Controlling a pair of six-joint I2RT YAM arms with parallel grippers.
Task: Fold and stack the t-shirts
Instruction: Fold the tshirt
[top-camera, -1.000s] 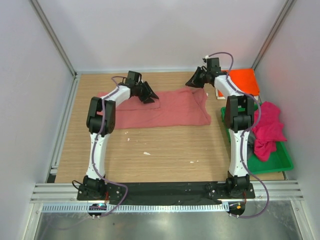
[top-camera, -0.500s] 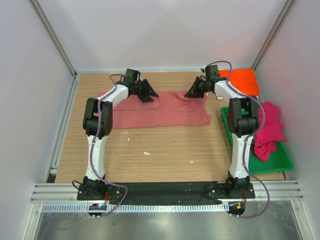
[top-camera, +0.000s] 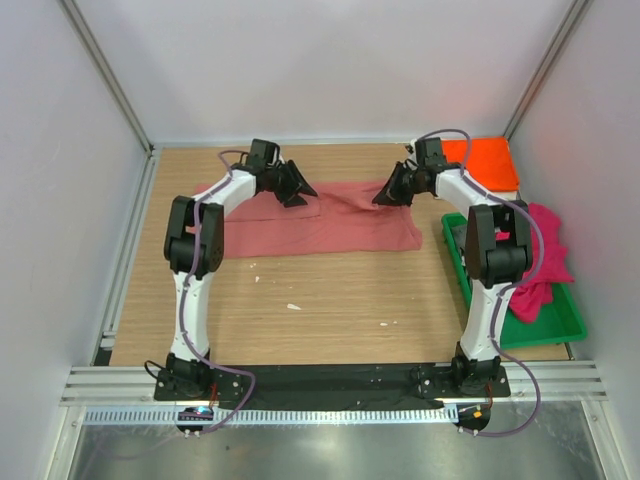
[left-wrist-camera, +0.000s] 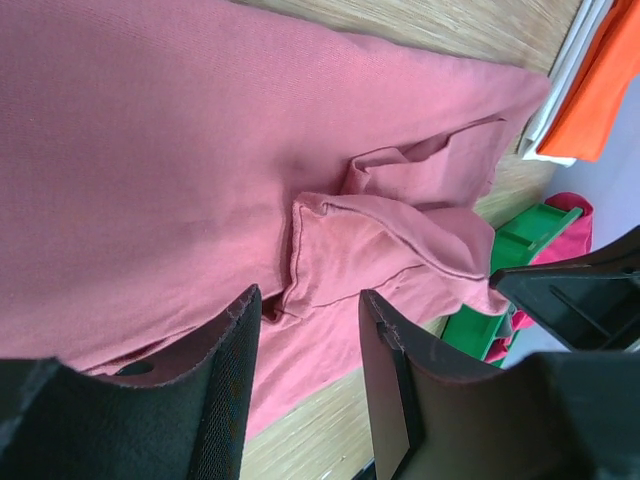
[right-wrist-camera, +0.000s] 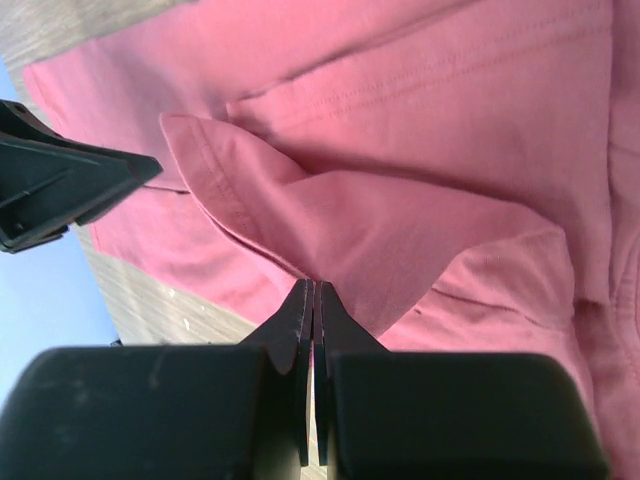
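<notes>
Dusty salmon-red cotton t-shirt lies spread on the wooden table, centre of top view. Right gripper is clenched on a raised fold at the shirt's upper right edge. Left gripper has fingers apart, nothing between them, over the shirt's upper left. Bright orange folded shirt sits upper right. Magenta shirt is in the green plastic tray at right.

- Left arm reaches forward from its base, elbow raised, forearm angled in toward the centre
- Left gripper tilted down and inward; jaws stand apart, nothing between the fingers
- Right arm in a mirrored pose, elbow up, forearm angled inward
- Right gripper has its jaws pressed together, tips pinching a raised fold of the salmon-red t-shirt
- The grippers face each other, well apart
</notes>
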